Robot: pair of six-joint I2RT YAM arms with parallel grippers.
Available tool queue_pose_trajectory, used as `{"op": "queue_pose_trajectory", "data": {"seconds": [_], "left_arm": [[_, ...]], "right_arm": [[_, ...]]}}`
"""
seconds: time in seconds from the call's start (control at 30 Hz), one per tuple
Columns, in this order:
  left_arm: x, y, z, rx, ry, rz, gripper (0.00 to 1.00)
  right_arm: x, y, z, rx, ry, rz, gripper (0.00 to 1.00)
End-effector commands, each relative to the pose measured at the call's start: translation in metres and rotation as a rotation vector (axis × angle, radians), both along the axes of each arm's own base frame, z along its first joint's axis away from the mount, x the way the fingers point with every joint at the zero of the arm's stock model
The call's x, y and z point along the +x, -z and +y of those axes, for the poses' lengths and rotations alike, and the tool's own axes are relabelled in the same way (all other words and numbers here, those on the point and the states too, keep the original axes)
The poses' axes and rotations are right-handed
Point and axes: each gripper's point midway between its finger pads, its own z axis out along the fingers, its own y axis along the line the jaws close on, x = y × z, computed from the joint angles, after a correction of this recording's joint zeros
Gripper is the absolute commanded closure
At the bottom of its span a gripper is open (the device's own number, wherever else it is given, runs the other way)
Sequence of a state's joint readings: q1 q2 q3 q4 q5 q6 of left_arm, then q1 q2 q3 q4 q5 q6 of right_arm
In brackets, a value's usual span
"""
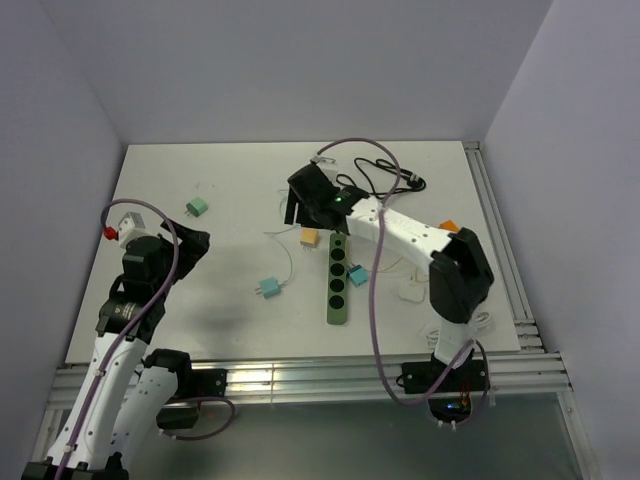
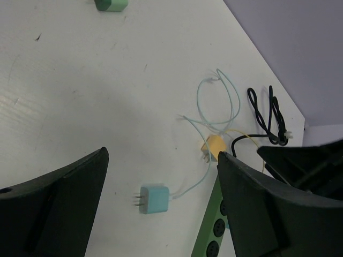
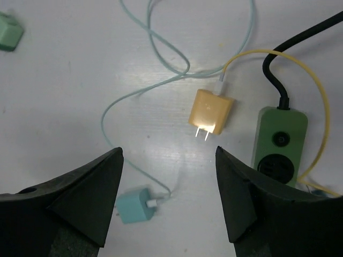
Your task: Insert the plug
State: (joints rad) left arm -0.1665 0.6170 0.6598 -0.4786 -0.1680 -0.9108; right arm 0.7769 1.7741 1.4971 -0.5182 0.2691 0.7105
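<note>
The green power strip [image 1: 339,280] lies lengthwise in the middle of the table, sockets up; its switch end shows in the right wrist view [image 3: 280,139]. An orange plug [image 1: 309,238] with a yellow cord lies just left of the strip's far end, prongs toward the camera in the right wrist view [image 3: 211,111]. My right gripper [image 1: 300,200] is open and empty above it [image 3: 167,160]. A light blue plug [image 1: 267,288] with a pale cord lies further left [image 2: 154,199]. My left gripper [image 1: 190,245] is open, empty and raised at the left [image 2: 163,160].
A green plug [image 1: 196,208] lies at the far left. A teal plug [image 1: 358,275] and a white adapter [image 1: 411,292] lie right of the strip. A black cable [image 1: 385,180] coils at the back. The right arm's purple cable loops down to the right of the strip.
</note>
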Motion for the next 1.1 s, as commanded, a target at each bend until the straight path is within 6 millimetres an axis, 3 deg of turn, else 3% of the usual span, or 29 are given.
{"op": "queue_pose_trajectory", "data": {"seconds": [0.0, 0.4, 0.7, 1.07], "left_arm": [[-0.004, -0.023, -0.006, -0.004, 0.047, -0.044, 0.12], [-0.004, -0.042, -0.013, 0.021, 0.107, -0.075, 0.13], [-0.003, -0.044, -0.023, -0.001, 0.156, -0.084, 0.13], [-0.001, -0.045, -0.033, -0.015, 0.213, -0.093, 0.14]], "right_arm": [[0.009, 0.025, -0.012, -0.112, 0.145, 0.064, 0.24], [0.027, 0.078, -0.005, -0.184, 0.229, 0.121, 0.37], [0.046, 0.104, -0.010, -0.174, 0.251, 0.180, 0.35], [0.052, 0.136, -0.009, -0.188, 0.228, 0.238, 0.38]]}}
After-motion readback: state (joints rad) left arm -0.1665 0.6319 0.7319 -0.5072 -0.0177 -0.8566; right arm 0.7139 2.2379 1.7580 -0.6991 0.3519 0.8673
